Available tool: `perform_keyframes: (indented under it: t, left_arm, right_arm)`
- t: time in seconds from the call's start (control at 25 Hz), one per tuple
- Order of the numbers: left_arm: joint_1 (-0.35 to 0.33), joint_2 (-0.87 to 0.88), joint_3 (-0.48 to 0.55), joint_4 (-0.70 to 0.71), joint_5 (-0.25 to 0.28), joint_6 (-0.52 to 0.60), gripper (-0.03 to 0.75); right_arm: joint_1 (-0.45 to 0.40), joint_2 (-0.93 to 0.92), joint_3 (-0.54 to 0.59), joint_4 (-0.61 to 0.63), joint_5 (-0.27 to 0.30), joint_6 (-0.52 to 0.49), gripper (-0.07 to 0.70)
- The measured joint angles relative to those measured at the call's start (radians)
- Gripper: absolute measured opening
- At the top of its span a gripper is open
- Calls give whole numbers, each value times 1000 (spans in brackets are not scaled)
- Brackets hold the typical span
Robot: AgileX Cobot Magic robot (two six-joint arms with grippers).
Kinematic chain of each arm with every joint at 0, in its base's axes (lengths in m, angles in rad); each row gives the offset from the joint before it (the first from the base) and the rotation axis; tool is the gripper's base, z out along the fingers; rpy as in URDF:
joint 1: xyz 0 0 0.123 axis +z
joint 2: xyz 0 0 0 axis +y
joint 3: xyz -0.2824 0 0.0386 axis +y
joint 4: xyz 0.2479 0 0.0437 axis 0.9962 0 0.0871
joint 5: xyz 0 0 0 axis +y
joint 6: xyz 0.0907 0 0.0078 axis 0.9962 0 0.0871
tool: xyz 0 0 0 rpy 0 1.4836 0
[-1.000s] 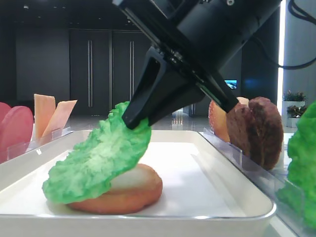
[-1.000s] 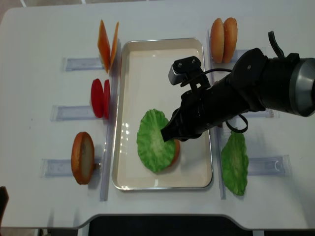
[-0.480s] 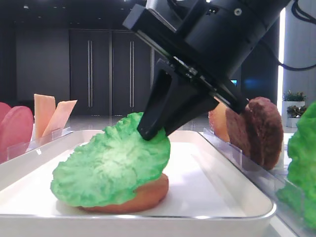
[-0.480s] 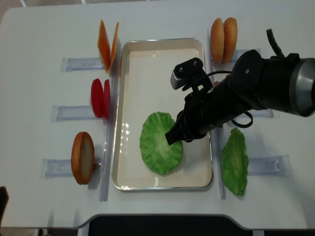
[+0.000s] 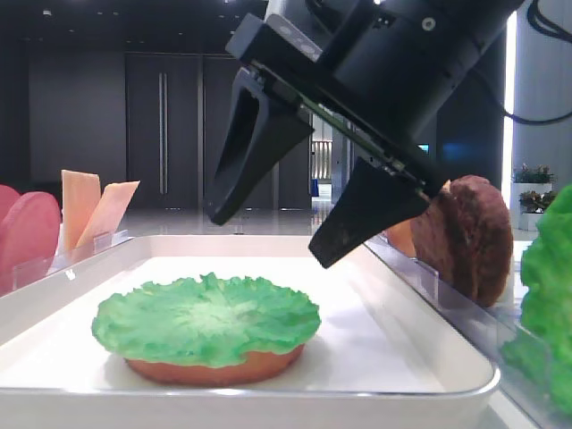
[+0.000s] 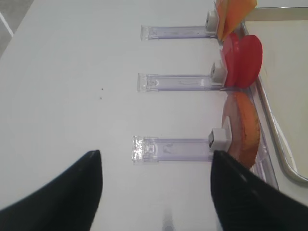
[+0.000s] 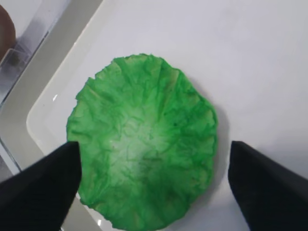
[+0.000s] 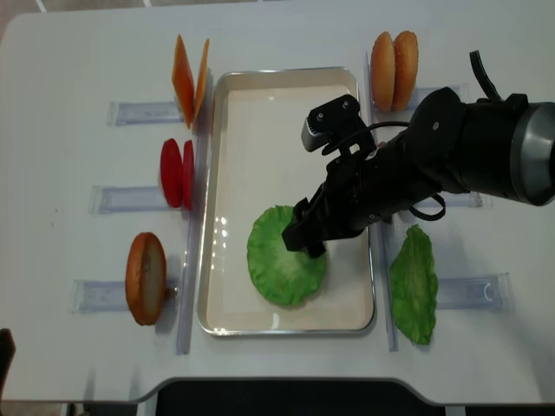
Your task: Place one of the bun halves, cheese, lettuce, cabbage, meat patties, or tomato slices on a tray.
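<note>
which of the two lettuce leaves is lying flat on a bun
The lettuce leaf inside the white tray; the other leaf stands outside the tray's right rim.

The bun half [image 5: 214, 365] on the tray [image 5: 420, 357] is almost wholly covered by the lettuce [image 5: 206, 317], and the meat patties [image 8: 387, 149] are largely hidden behind the right arm overhead.

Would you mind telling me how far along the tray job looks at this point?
Done: the lettuce lies flat on a bun half inside the tray.
In hand: nothing; the right gripper hangs open just above the leaf, clear of it.
Left: only lifting that arm away. The left gripper is open over bare table, beside the clear holders, uninvolved.
</note>
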Motion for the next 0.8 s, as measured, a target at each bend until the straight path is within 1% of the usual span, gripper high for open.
perform_keyframes:
  t: [0.12,0.32,0.48,0.56,0.64,0.8]
  left_arm:
    - [0,0,0,0,0,0,535]
    - [0,0,0,0,0,0,535]
    - [0,0,0,0,0,0,535]
    - [0,0,0,0,0,0,535]
    - [0,0,0,0,0,0,535]
    - [0,0,0,0,0,0,535]
  right_arm:
    - [-11,-37,0,-1,-4,0,613]
    - [-59,-157,0,-7,-6,0,613]
    - [-118,-268,0,-33,-4,0,603]
    - [-165,-316,0,-60,0,3,600]
    - [-221,-360,0,-99,16,22,597]
    - [-366,-421,-1,-222,90,113,594]
